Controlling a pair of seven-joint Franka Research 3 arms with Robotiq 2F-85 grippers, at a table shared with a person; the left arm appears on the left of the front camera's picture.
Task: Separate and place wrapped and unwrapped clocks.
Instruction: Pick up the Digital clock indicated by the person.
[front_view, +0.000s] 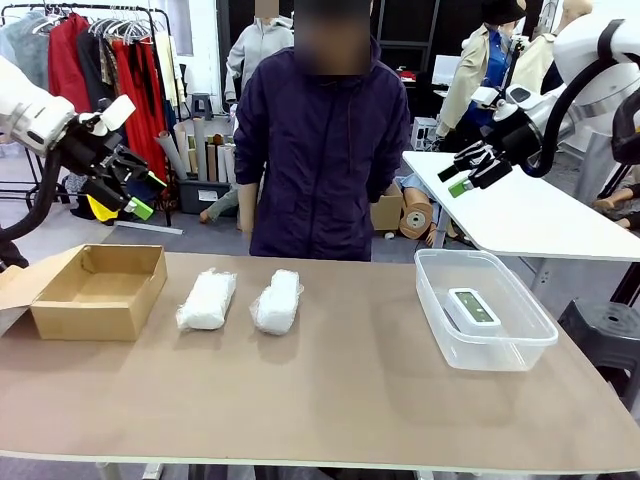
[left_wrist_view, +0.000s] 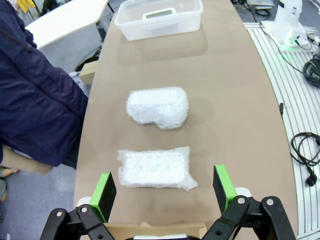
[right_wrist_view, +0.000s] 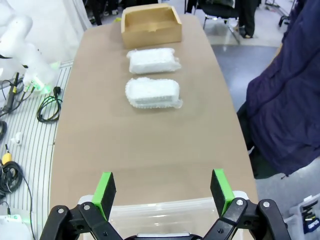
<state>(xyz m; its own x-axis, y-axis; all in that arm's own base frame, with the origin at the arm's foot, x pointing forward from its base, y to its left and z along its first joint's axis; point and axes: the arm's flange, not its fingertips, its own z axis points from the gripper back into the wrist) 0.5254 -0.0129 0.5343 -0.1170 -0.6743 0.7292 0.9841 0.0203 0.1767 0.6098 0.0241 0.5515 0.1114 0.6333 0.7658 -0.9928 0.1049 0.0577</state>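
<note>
Two wrapped clocks lie side by side on the brown table: one bundle (front_view: 207, 300) (left_wrist_view: 156, 168) (right_wrist_view: 151, 60) nearer the cardboard box, the other (front_view: 277, 301) (left_wrist_view: 158, 106) (right_wrist_view: 152, 92) just right of it. The unwrapped white clock (front_view: 472, 307) (left_wrist_view: 159, 13) with a grey-green screen lies inside the clear tub (front_view: 436, 297) (left_wrist_view: 131, 26). My left gripper (front_view: 128, 185) (left_wrist_view: 163, 190) hangs open high above the table's left end, nothing between its fingers. My right gripper (front_view: 470, 170) (right_wrist_view: 163, 190) is open too, raised above the tub's side of the table.
An open brown cardboard box (front_view: 70, 318) (right_wrist_view: 152, 31) stands at the table's left end. A person in a dark jacket (front_view: 320, 150) stands at the far edge behind the bundles. A white side table (front_view: 520, 210) is at the back right.
</note>
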